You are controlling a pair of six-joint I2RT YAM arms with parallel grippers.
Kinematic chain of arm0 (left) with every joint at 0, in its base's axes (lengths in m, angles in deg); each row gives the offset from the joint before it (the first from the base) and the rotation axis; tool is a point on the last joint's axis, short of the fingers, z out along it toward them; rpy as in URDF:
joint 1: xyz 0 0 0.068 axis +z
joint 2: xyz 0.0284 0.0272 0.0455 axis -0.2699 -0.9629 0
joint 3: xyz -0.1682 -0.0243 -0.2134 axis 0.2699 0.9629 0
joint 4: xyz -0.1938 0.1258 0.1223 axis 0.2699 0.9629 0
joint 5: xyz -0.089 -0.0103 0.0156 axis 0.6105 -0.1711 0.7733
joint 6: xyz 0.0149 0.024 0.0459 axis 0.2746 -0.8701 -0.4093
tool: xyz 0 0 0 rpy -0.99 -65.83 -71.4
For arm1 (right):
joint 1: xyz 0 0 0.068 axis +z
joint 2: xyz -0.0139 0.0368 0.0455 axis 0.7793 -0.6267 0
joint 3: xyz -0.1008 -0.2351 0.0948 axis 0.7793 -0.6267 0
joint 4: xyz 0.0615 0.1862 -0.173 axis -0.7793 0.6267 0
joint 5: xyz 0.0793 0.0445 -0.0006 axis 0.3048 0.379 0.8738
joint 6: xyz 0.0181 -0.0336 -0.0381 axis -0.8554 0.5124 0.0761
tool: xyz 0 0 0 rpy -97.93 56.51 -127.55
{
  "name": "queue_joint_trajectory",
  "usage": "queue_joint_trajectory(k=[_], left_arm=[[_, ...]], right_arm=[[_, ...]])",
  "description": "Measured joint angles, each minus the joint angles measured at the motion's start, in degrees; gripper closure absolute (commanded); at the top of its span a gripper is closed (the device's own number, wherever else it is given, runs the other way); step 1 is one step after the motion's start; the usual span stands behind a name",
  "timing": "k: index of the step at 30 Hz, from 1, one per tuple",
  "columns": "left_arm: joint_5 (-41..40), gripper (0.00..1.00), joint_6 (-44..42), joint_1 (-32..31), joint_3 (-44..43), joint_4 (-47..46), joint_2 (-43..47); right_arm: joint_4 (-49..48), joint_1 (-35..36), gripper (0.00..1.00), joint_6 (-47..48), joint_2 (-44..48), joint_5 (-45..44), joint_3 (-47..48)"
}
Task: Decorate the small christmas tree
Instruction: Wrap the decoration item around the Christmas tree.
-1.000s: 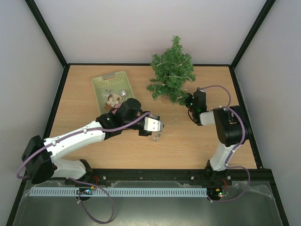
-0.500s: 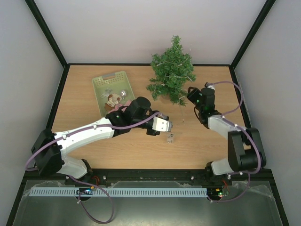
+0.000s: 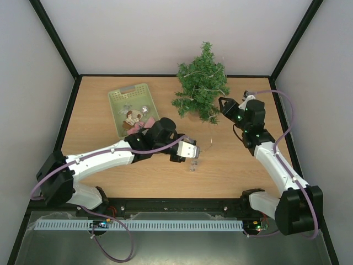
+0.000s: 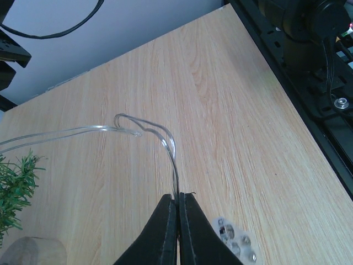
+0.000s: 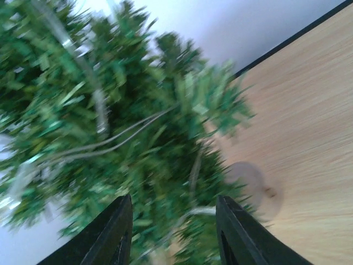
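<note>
We note the small bushy dark-green artificial fir (image 3: pixel 201 88) standing at one o'clock on the wooden table (image 3: pixel 231 176), a thin clear light wire (image 4: pixel 83 131) trailing off it. Left gripper (image 4: pixel 177 221) pinches that wire tight, we judge to feed slack. Right gripper (image 5: pixel 174 221), jaws apart and empty, faces the fir's four o'clock side.

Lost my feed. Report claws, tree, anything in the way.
Left claw shut on clear wire. Right claw open, empty, facing tree. Tree upright at rear, wire strung on it. Basket off left, not in the way.
</note>
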Motion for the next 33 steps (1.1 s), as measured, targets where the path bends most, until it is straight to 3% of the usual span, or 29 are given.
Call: queue_joint_trajectory(k=[10,18,33], left_arm=[[0.0,0.98,0.0,0.0,0.6,-0.4,1.0],[0.0,0.98,-0.3,-0.1,1.1,-0.2,1.3],[-0.5,0.98,-0.3,-0.6,1.9,0.7,1.4]], right_arm=[[1.1,0.2,0.59,-3.5,0.7,16.0,-0.1],[1.7,1.4,0.61,-4.5,1.4,21.7,-3.0],[2.7,1.9,0.86,-5.9,2.0,23.6,-3.0]])
